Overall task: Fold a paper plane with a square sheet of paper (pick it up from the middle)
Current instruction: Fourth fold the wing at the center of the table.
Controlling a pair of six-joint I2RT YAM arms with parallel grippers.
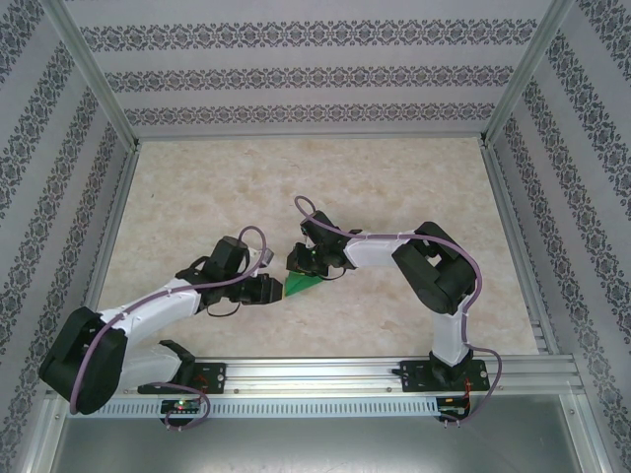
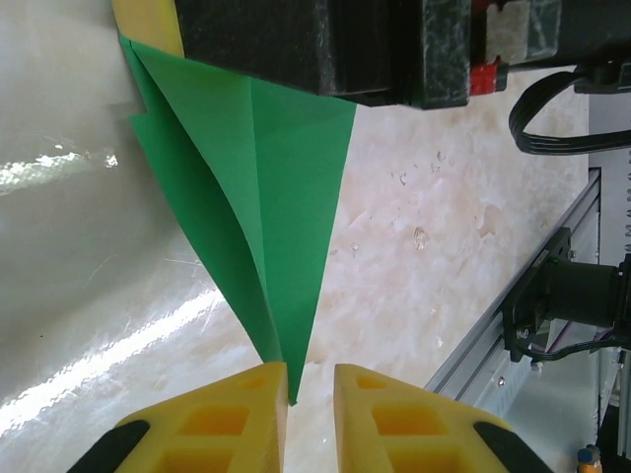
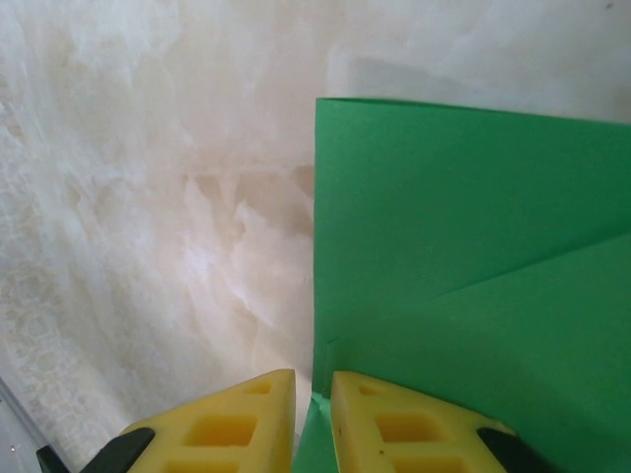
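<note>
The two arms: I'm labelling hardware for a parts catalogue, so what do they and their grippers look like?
Both the left arm and the right arm have white link shells, black joint housings and black bases, with a purple cable looping along each. The left gripper and right gripper carry blocky yellow fingers with rectangular recesses and black patches near their bases.

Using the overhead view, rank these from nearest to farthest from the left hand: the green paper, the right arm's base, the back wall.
1. The green paper, right beside the left hand.
2. The right arm's base, at the near rail on the right.
3. The back wall, across the table at the far end.
</note>
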